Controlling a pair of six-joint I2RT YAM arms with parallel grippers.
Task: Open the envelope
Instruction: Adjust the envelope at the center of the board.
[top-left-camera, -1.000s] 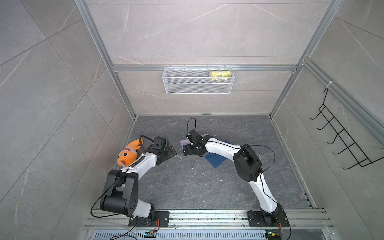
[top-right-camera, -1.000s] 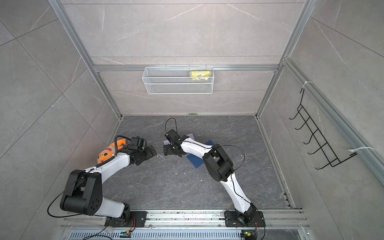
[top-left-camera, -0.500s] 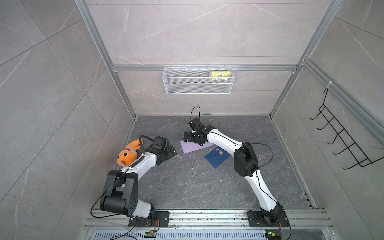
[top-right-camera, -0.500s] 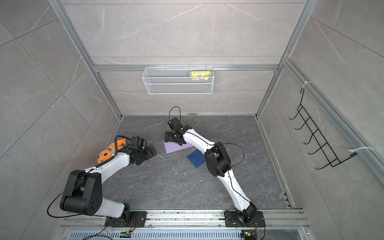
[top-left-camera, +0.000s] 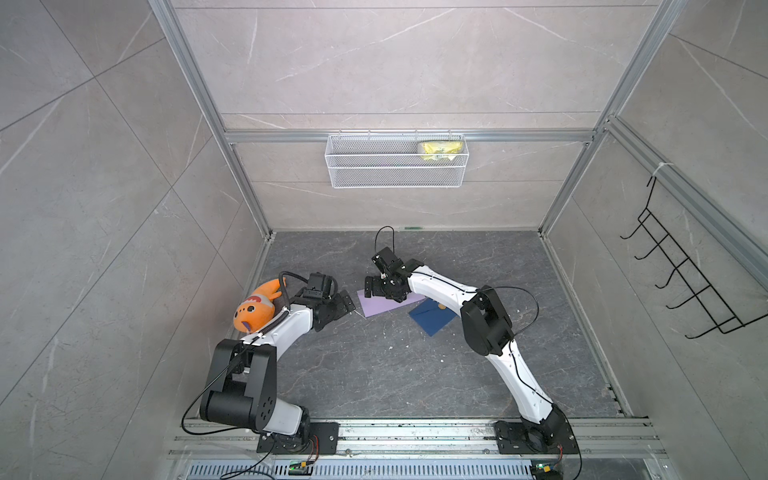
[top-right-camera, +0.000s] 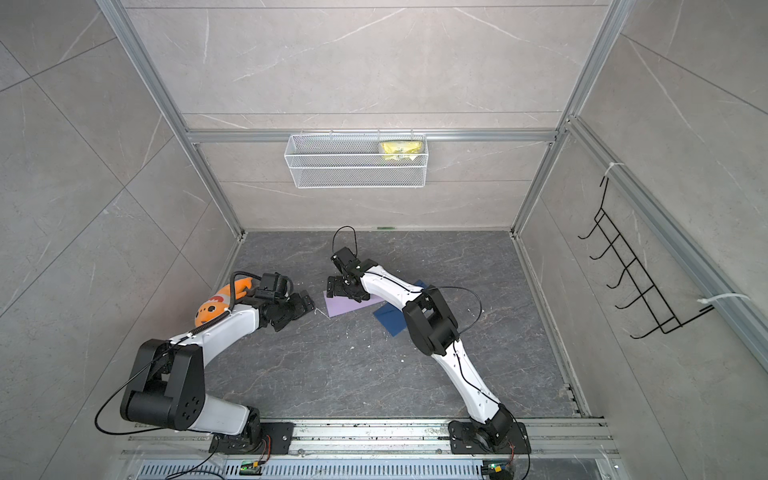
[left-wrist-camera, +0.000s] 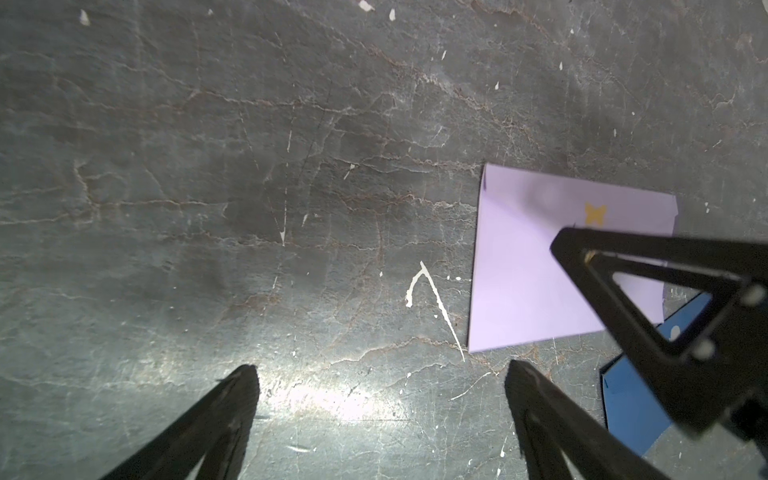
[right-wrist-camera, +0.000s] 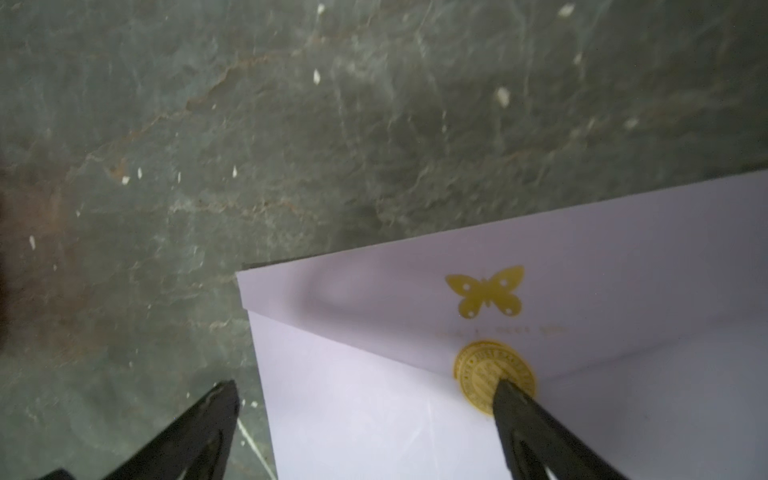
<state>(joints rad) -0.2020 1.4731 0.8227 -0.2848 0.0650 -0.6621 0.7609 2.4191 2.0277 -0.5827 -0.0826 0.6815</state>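
A lilac envelope (top-left-camera: 380, 306) (top-right-camera: 345, 306) lies flat on the dark floor. Its flap is down, with a gold butterfly (right-wrist-camera: 484, 291) on it and a round gold seal (right-wrist-camera: 482, 368) at the flap's tip. My right gripper (top-left-camera: 379, 289) (top-right-camera: 341, 289) (right-wrist-camera: 363, 385) hovers open over the envelope's far-left part. One finger (right-wrist-camera: 536, 424) has its tip at the seal, and the other is off the paper's edge. My left gripper (top-left-camera: 345, 303) (top-right-camera: 305, 301) (left-wrist-camera: 381, 368) is open and empty, low over bare floor just left of the envelope's near corner (left-wrist-camera: 523, 270).
A dark blue envelope (top-left-camera: 432, 319) (top-right-camera: 388, 319) (left-wrist-camera: 631, 399) lies against the lilac one's right side, partly under the right arm. An orange plush toy (top-left-camera: 255, 305) sits by the left wall beside the left arm. A wire basket (top-left-camera: 395, 164) and a hook rack (top-left-camera: 685, 282) hang on the walls.
My right gripper rose off the lilac envelope toward the back wall, then came back down over its far-left part, leaving more of the paper uncovered. The left arm has stayed still.
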